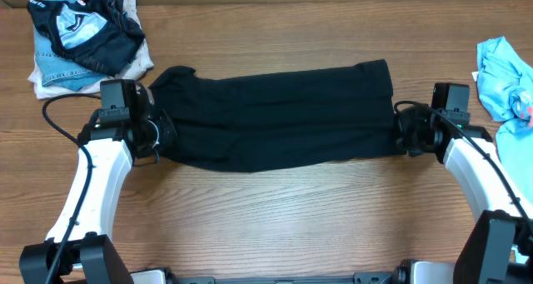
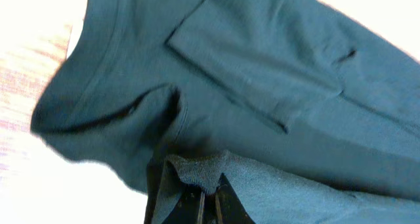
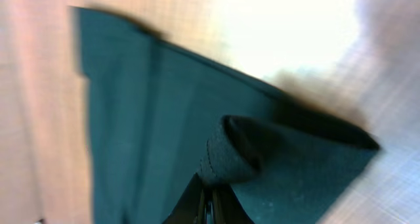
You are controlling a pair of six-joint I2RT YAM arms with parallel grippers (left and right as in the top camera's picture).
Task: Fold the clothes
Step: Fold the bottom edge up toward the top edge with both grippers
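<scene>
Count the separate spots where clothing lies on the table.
3: a black T-shirt spread across the middle; a stack of garments at the far left corner; a light blue garment at the right edge, partly out of frame. The stack may hide more pieces.

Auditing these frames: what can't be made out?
Overhead: light blue garment cut off by the right edge; stacked clothes hidden under the patterned one.
Left wrist: left end effector mostly below the bottom edge, tips buried in black T-shirt.
Right wrist: blurred, glare-washed table; right end effector cropped likewise.
</scene>
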